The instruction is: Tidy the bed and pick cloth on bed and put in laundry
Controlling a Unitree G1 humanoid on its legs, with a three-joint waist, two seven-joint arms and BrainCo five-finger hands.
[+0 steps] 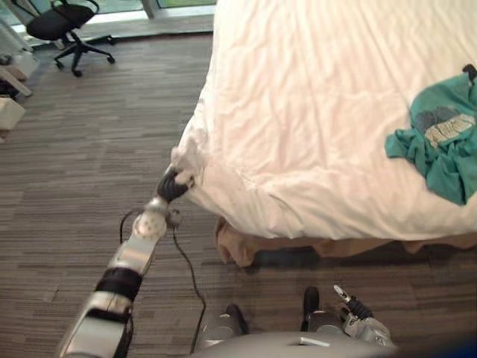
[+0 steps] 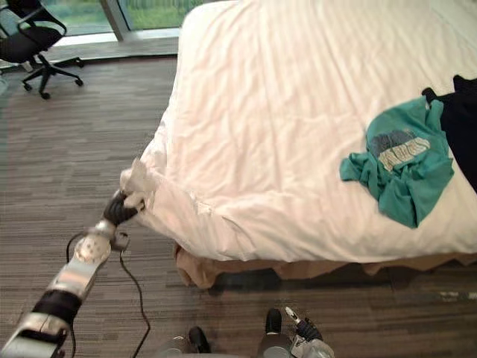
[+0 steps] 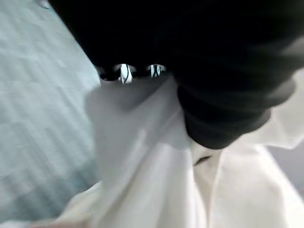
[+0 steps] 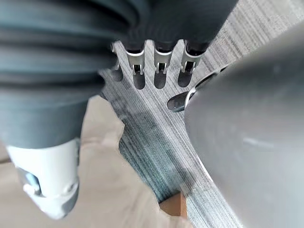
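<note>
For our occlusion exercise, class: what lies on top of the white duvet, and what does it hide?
A crumpled teal T-shirt lies on the duvet, with a dark garment beside it. What lies beneath is covered; a tan bed skirt shows below.

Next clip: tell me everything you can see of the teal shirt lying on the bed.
The teal shirt looks like a soft T-shirt, crumpled into loose folds, with a grey-and-white print facing up. It lies on the white duvet on the robot's right part of the bed, close to the near edge but not hanging over it. A dark garment lies against its far right side. The left hand grips the duvet's corner, well away from it.
</note>
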